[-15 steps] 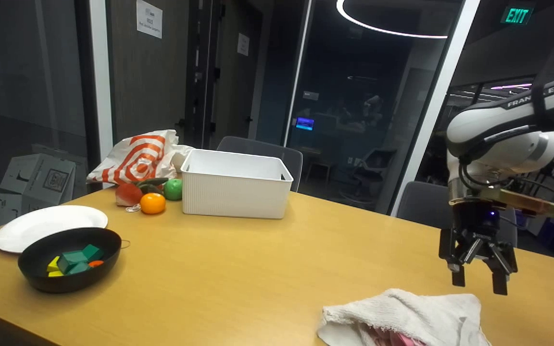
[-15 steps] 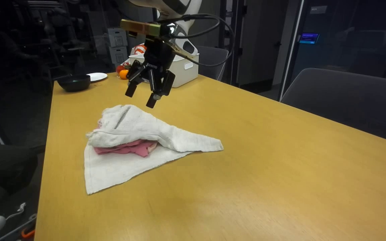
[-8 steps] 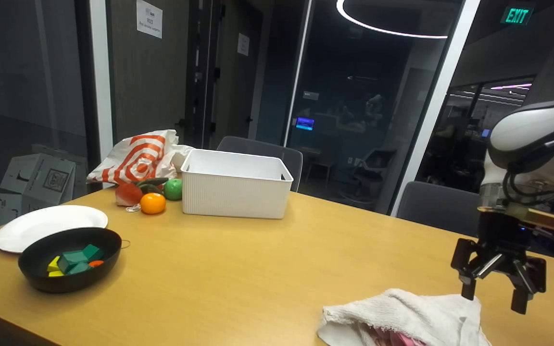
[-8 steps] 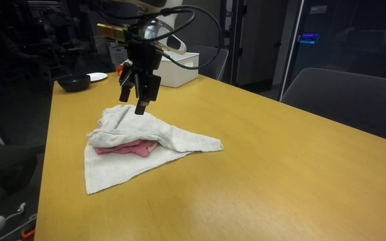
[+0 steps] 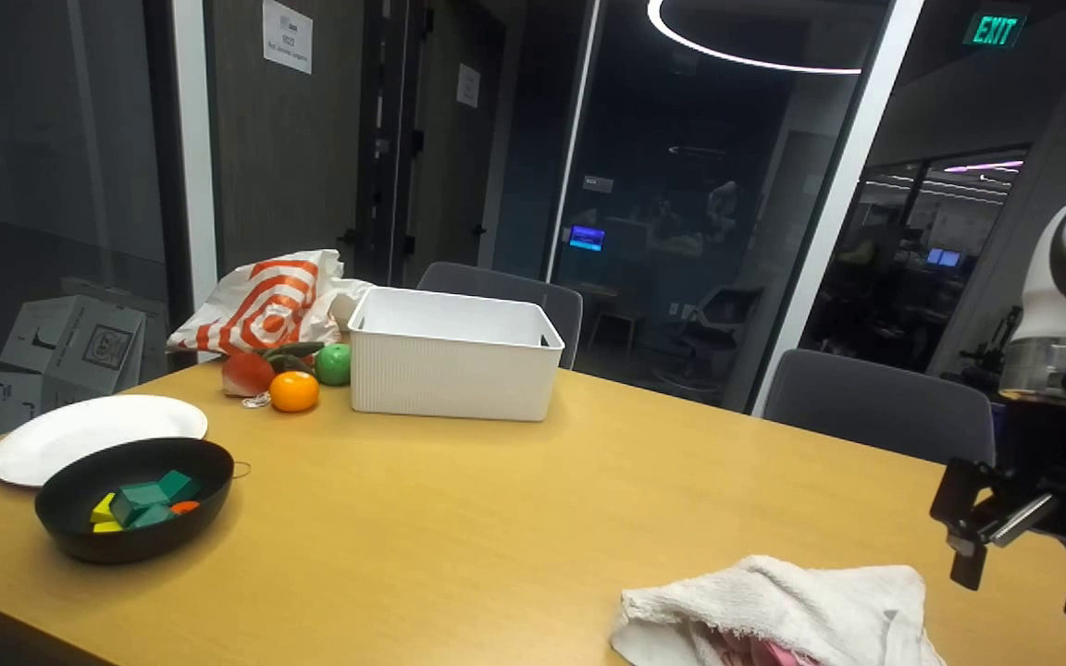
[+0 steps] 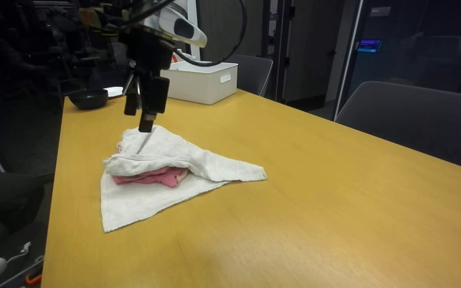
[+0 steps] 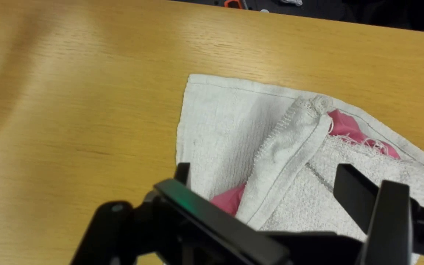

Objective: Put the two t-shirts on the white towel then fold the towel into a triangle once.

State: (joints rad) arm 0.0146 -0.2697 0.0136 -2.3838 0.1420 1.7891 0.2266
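Across the wood-grain worktop (image 6: 314, 224), the half-folded white towel (image 6: 166, 148) lies beneath the empty, wide-spread hand (image 6: 139, 117), pink T-shirt fabric (image 6: 150, 177) peeking from its frayed flap (image 7: 287, 158), which any finishing pull should probably carry toward the bottom layer's bare corner (image 7: 199, 88).

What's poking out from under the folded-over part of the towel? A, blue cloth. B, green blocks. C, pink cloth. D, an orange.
C: in an exterior view, pink cloth shows below the edge of the towel folded over it, and the wrist view shows it too.
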